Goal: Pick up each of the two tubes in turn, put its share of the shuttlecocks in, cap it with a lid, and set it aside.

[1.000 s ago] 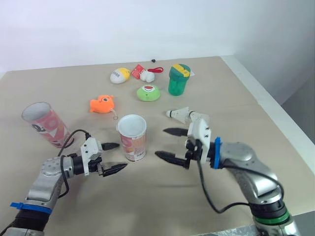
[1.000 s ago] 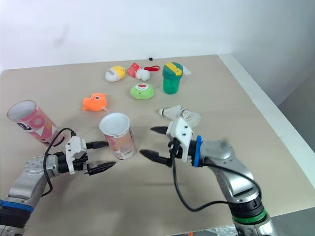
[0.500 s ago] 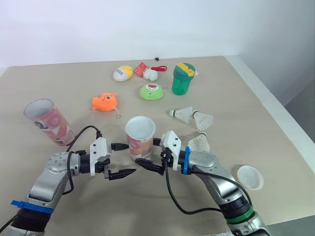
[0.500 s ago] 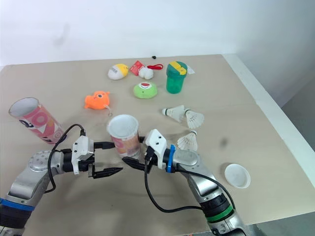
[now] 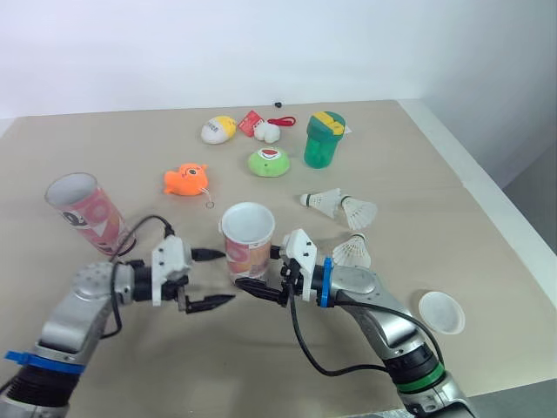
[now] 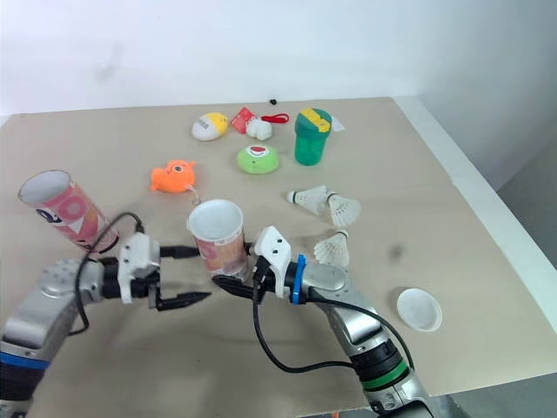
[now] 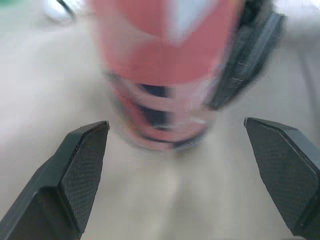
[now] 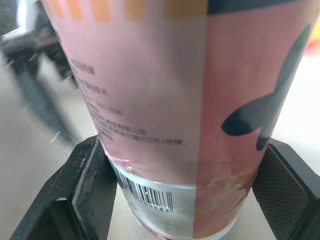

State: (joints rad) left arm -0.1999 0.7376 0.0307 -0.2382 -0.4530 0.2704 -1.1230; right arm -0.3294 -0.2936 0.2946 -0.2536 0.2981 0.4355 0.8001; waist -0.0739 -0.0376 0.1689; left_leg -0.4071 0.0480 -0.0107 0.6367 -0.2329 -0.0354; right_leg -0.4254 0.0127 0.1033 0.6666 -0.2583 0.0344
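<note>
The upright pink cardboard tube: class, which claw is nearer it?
Right. The right claw straddles the upright pink cardboard tube; the left claw hangs open just short of it.

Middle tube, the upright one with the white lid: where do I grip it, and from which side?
Take the upright tube by its lower wall, side-on from the robot's right. It stands with a white lid on top, so the straight round wall likely gives the best hold, and the right gripper is level with it.
</note>
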